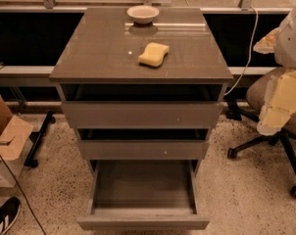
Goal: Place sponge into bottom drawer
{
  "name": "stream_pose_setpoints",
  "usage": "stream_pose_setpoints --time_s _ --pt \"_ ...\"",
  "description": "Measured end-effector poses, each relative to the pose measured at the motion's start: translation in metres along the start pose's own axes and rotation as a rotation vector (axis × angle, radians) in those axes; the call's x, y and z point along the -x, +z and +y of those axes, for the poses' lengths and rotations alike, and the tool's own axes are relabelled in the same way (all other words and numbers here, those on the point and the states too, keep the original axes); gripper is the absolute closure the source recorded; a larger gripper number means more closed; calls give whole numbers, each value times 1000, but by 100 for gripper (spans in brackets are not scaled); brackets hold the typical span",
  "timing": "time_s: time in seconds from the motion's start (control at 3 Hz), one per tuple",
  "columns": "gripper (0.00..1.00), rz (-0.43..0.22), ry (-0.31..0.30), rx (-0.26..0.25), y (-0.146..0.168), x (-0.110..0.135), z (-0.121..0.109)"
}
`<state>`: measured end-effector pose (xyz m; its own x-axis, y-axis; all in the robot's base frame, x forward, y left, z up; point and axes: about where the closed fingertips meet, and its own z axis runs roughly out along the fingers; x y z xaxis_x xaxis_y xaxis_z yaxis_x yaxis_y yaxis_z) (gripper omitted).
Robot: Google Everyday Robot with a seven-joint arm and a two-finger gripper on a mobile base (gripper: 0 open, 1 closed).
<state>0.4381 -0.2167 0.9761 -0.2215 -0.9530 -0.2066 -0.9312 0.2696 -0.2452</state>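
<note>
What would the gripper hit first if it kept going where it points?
The gripper, at the right edge, seems to point down: probably the chair or floor. Depth is unclear.

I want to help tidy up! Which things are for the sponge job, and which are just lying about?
For the job: sponge on cabinet top; bottom drawer, open; gripper, at right edge.
Lying about: bowl, chair, cardboard box.

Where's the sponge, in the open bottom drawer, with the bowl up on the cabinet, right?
Not quite. The camera view shows the sponge on top of the cabinet, in front of the bowl. The bottom drawer is open but holds nothing. The hand is off to the right, beside the cabinet.
</note>
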Motion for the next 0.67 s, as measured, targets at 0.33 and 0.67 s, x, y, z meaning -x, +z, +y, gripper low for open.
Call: stream_pose_setpoints --time_s 0.33,0.67 --pt "0 0 0 0 0 0 0" --pt "0 -40 12 7 3 6 -3"
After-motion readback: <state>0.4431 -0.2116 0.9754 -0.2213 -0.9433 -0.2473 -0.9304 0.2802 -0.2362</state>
